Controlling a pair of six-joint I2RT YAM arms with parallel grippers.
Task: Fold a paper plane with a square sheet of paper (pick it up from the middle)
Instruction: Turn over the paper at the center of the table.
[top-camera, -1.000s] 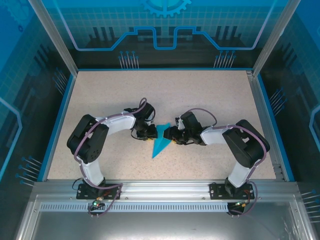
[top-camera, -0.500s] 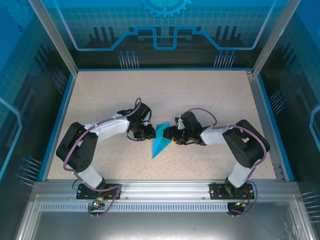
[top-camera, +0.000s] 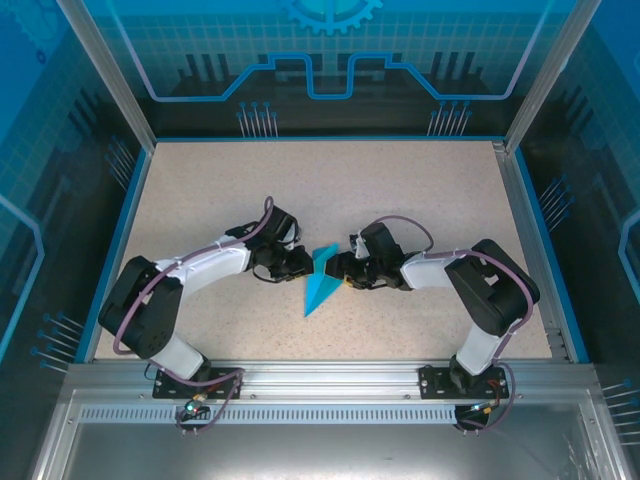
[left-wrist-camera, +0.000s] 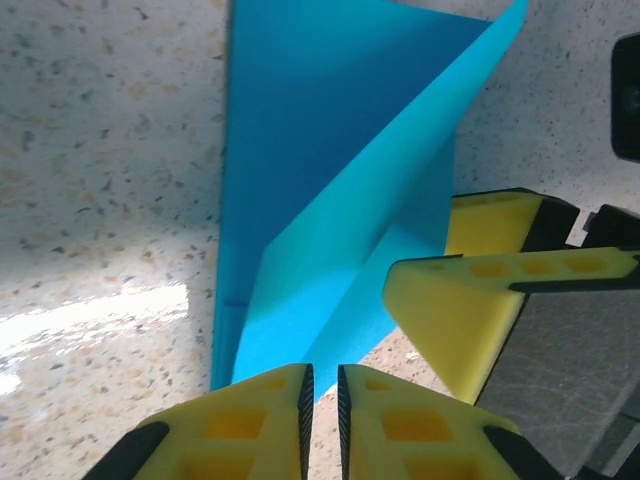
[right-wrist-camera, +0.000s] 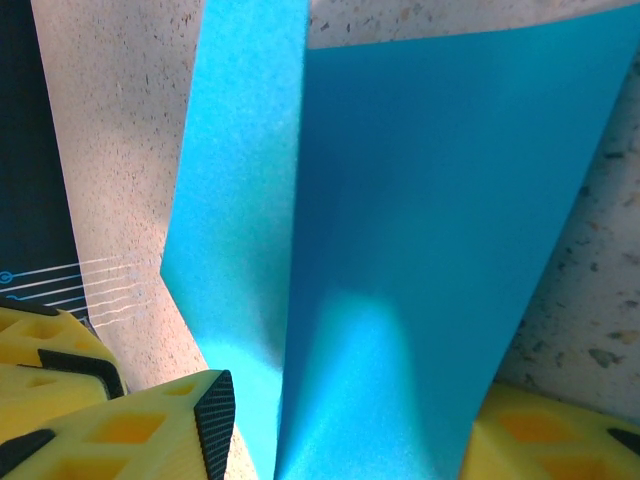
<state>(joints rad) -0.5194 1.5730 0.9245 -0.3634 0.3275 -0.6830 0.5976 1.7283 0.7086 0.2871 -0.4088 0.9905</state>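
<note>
Folds hide much of the narrow, sharp-pointed cyan-blue paper plane (top-camera: 320, 284). From above, its wide end shows in the gap between the two claws, and both wrist views cut it off at their edges. It lies near the middle of the speckled beige counter (top-camera: 420, 190), its point toward the near edge. The yellow-fingered left claw (left-wrist-camera: 322, 392) has its fingers almost together with a thin slit between them. The paper's near edge runs to that slit, but whether it is pinched cannot be told. The yellow-fingered right claw (right-wrist-camera: 345, 445) stands apart, with the creased paper between its fingers. The white-and-black left arm (top-camera: 200, 265) stretches low to the right. The right arm (top-camera: 450, 272) bends leftward, wrist close over the counter.
</note>
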